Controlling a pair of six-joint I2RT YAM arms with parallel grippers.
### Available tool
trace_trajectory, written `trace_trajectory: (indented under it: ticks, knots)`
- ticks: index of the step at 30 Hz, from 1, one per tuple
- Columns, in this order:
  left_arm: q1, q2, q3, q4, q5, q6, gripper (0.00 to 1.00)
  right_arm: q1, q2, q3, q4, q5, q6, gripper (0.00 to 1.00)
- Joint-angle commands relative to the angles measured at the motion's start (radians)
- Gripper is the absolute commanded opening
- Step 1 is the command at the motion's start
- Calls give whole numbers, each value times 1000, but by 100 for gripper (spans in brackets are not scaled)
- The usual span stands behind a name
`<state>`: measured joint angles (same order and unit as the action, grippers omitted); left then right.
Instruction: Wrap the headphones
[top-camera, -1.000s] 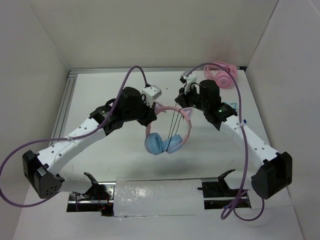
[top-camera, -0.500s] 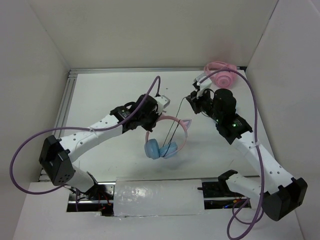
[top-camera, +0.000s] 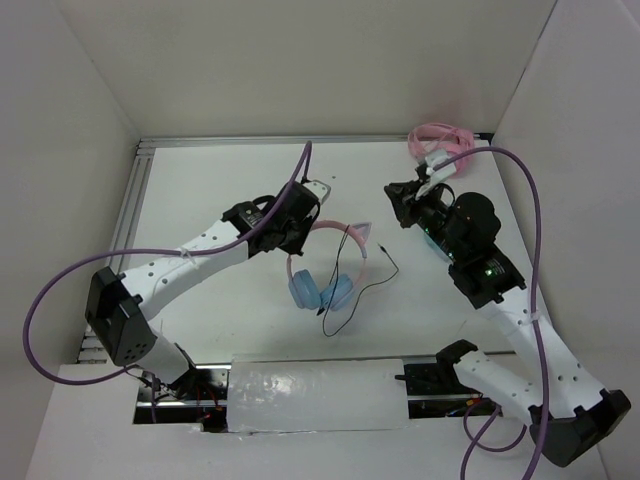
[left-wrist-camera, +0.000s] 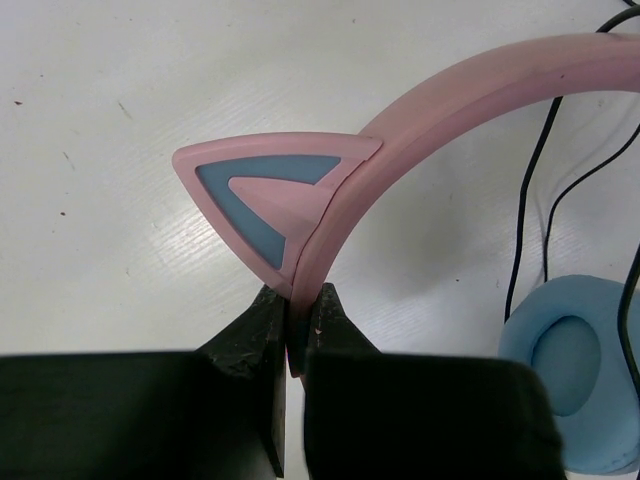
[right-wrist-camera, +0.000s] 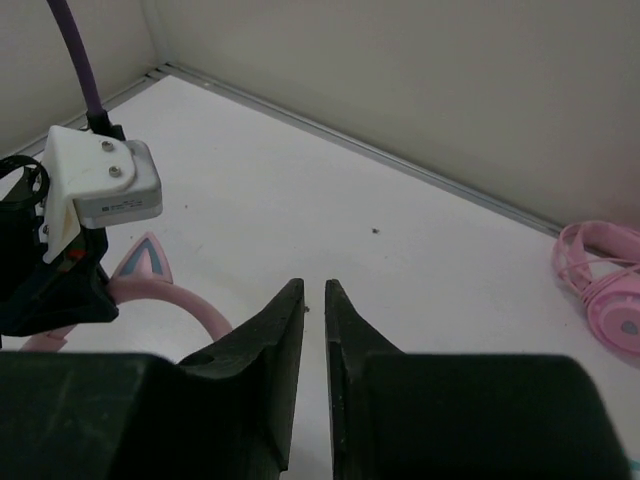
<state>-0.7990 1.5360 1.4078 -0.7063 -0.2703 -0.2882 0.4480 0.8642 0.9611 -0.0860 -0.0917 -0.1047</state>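
Left wrist: left gripper (left-wrist-camera: 297, 325) pinches the headphones (left-wrist-camera: 480, 85), smooth pink curved band.

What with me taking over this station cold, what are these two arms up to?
The left end effector is clamped on the pink band of the headphones, just below a cat ear. The right end effector hangs apart to the right, nearly closed on nothing. The black cable trails loose across the table, partly looped around the band. A pair of all-pink headphones lies in the back right corner.
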Motion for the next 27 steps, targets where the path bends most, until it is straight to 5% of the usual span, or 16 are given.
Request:
trace_trajectory:
  ticks: [1,5,6,9,14,17,22,27]
  knots:
    - [0,-20,37,37,13,-43,0,12,-24,-8,-36,56,101,23]
    - [17,-65,54,60,77,-57,0,12,-88,-148,9,165,230,47]
    - [32,-73,63,62,88,-69,0,12,-128,-174,17,225,264,66]
    - [56,-108,82,85,149,-59,0,3,-201,-248,-32,288,468,99]
    - [63,-154,62,108,180,-43,0,-34,-202,-271,-298,406,849,100]
    - [63,-162,43,114,184,-52,0,-55,-142,-266,-467,351,966,100]
    - [64,-168,28,119,178,-62,0,-83,-27,-384,-387,97,1059,100]
    - [64,-194,17,128,186,-65,0,-117,30,-426,-314,63,1146,100]
